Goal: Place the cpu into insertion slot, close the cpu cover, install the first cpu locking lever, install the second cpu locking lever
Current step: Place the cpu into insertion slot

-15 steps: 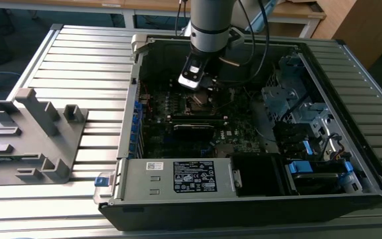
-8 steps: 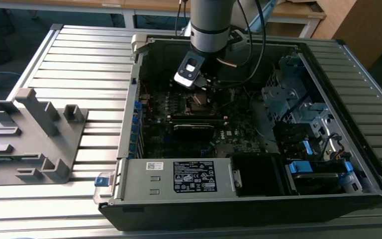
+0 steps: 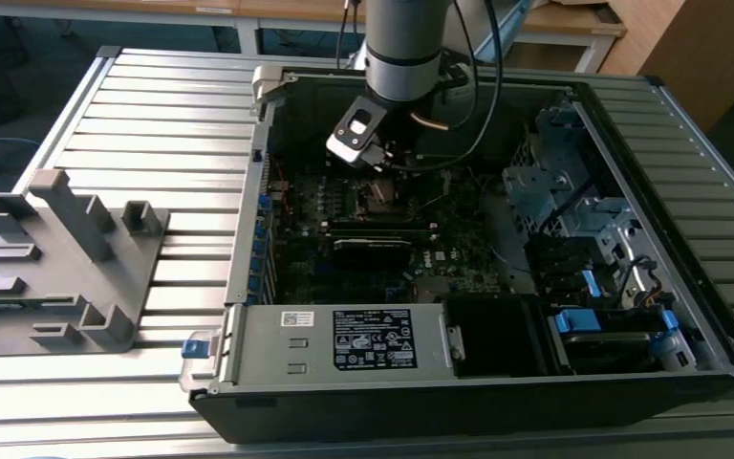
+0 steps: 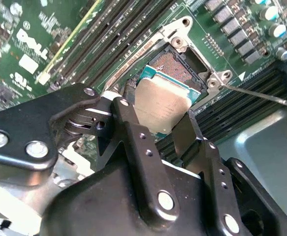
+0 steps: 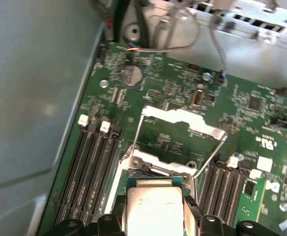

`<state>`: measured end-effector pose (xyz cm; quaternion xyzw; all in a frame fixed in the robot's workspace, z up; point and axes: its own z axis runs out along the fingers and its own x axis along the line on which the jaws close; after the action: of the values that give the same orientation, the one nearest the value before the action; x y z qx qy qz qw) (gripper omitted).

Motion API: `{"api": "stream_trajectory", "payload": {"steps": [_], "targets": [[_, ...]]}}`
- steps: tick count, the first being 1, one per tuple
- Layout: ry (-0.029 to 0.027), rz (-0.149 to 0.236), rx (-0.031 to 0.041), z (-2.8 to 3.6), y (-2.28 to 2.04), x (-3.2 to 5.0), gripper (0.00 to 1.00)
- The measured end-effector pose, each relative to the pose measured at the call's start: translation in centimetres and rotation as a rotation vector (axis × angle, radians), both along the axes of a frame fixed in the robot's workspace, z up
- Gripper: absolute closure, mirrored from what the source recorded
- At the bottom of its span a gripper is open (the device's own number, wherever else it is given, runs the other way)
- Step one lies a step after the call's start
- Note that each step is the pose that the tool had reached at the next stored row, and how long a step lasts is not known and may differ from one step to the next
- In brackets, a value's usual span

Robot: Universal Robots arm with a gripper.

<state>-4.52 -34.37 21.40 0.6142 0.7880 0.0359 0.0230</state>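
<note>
The gripper (image 4: pixel 155 114) clamps the cpu (image 4: pixel 165 101) over the open socket (image 3: pixel 382 196), just above centre in the exterior view; sound seating calls for squared edges, level descent, light force.

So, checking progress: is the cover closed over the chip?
No, the first wrist view shows the cover flipped back, with the chip held in the end effector.

Even daylight brightens the slatted table (image 3: pixel 150 105) in the exterior view, while the motherboard (image 3: pixel 457 268) below me lies in deep shadow. In the second wrist view the cpu (image 4: pixel 164 105) glares pale on top; in the first wrist view the case wall (image 5: pixel 35 88) looks washed-out grey
</note>
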Motion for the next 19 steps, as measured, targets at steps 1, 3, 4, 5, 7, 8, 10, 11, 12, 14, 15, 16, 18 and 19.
{"api": "stream_trajectory", "payload": {"steps": [1,3,4,5,7,8,10,11,12,14,15,16,18,19], "targets": [[0.0000,-0.018,0.0000,-0.01,0.00,0.00,0.46],[0.0000,-0.054,0.0000,-0.03,0.00,0.00,0.46],[0.0000,-0.072,0.0000,-0.04,0.00,0.00,0.46],[0.0000,-0.090,0.0001,-0.04,0.00,0.00,0.46],[-0.0001,-0.127,0.0002,-0.05,0.00,0.00,0.46],[-0.0001,-0.145,0.0002,-0.05,0.00,0.00,0.46],[0.0000,-0.181,0.0001,-0.06,0.00,0.00,0.46],[-0.0001,-0.199,0.0001,-0.06,0.00,0.00,0.46],[-0.0001,-0.217,0.0001,-0.06,0.00,0.00,0.46],[0.0000,-0.253,0.0001,-0.07,0.00,0.00,0.46],[0.0001,-0.264,0.0000,-0.06,0.00,0.00,0.46],[0.0001,-0.267,0.0000,-0.06,-0.01,0.00,0.46],[0.0001,-0.267,-0.0001,-0.07,0.02,0.00,0.46],[0.0000,-0.267,0.0000,-0.07,0.07,0.00,0.46]]}}
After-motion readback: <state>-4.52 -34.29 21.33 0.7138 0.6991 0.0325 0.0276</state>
